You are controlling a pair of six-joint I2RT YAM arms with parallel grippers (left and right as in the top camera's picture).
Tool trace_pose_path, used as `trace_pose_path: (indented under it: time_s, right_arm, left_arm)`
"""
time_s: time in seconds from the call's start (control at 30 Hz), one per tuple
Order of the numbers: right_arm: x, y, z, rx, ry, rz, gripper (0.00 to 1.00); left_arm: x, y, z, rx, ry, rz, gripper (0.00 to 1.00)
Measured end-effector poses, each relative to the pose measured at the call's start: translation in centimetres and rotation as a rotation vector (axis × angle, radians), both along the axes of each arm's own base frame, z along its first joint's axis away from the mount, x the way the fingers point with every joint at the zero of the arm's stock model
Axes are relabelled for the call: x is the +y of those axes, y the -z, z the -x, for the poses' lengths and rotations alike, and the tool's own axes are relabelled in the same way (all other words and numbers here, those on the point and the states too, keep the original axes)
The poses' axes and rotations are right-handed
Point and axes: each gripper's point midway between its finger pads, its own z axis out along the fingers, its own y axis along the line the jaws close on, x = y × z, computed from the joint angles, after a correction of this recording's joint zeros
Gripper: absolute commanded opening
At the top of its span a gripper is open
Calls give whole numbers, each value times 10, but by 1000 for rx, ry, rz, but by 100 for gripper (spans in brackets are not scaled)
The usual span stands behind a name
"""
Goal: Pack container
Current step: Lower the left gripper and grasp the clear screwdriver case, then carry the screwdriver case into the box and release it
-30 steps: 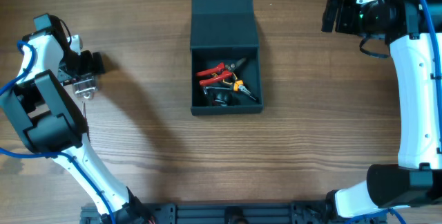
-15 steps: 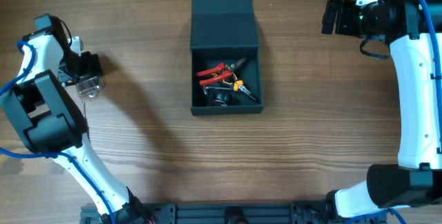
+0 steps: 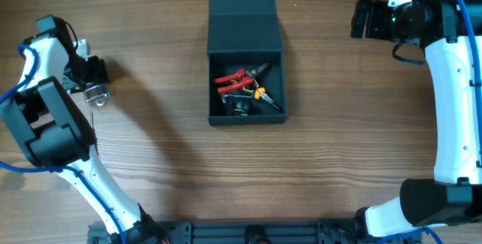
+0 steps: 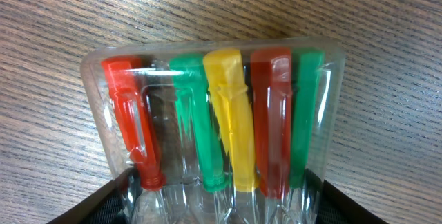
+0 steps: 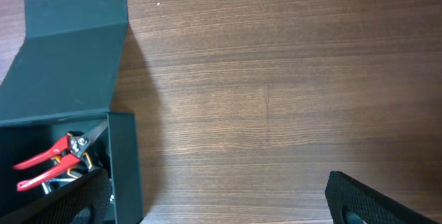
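Note:
The container (image 3: pixel 246 120) is a dark teal-grey box at the table's middle, its flap lid (image 3: pixel 243 22) folded open at the back. Inside lie red-handled pliers (image 3: pixel 232 78) and other hand tools. A clear plastic pack of coloured screwdrivers (image 4: pixel 214 113) lies on the wood at the far left (image 3: pixel 97 94). My left gripper (image 4: pixel 217 196) has its jaws against both sides of that pack. Over bare wood to the container's right, my right gripper (image 5: pixel 214 200) stands wide open with nothing in it; the box wall (image 5: pixel 124 162) shows at the left of its view.
The wooden table (image 3: pixel 339 146) stretches between the box and both arms. The right arm's white links (image 3: pixel 452 101) run down the right side. A dark rail (image 3: pixel 248 233) lines the front edge.
My left gripper's jaws have drawn in around the screwdriver pack. The pack shifted slightly. The right arm and the container have not moved.

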Motion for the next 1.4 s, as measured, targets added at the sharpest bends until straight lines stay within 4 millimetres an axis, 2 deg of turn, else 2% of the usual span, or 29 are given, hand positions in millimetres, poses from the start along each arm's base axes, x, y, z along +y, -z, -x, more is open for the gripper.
trace_pose_path:
  time_s: [0.1,0.27,0.33,0.7,0.83,0.93,1.07,1.1,1.17,1.2,1.3,1.4]
  right_arm:
    - [0,0,0,0,0,0,100]
    - [0,0,0,0,0,0,100]
    - [0,0,0,0,0,0,100]
    - [0,0,0,0,0,0,100]
    - [0,0,0,0,0,0,100]
    - [0,0,0,0,0,0,100]
    - [0,0,0,0,0,0,100]
    - [0,0,0,1,0,0,100]
    - [0,0,0,0,0,0,100]
    - [0,0,0,0,0,0,100]
    - [0,0,0,1,0,0,100]
    - [0,1,1,5,0,0,100]
  left_arm:
    - [0,0,0,0,0,0,44]
    - [0,0,0,1,0,0,20]
    - [0,0,1,3,0,1,5]
    - [-5,-2,5,21,-3,13,4]
    - [-24,-14,7,28,20,36,4]
    - [-50,-47,1,-19,78,34,4]
    - [-92,-116,-9,-147,195,0,4]
    - [-122,-163,-14,-258,284,-22,4]
    - [-150,-202,-16,-358,398,-47,4]
    - [-173,-226,-14,-422,508,-69,4]
    - [-236,-270,-2,-557,803,-112,4]
    - [-292,-290,9,-641,1094,-151,4]
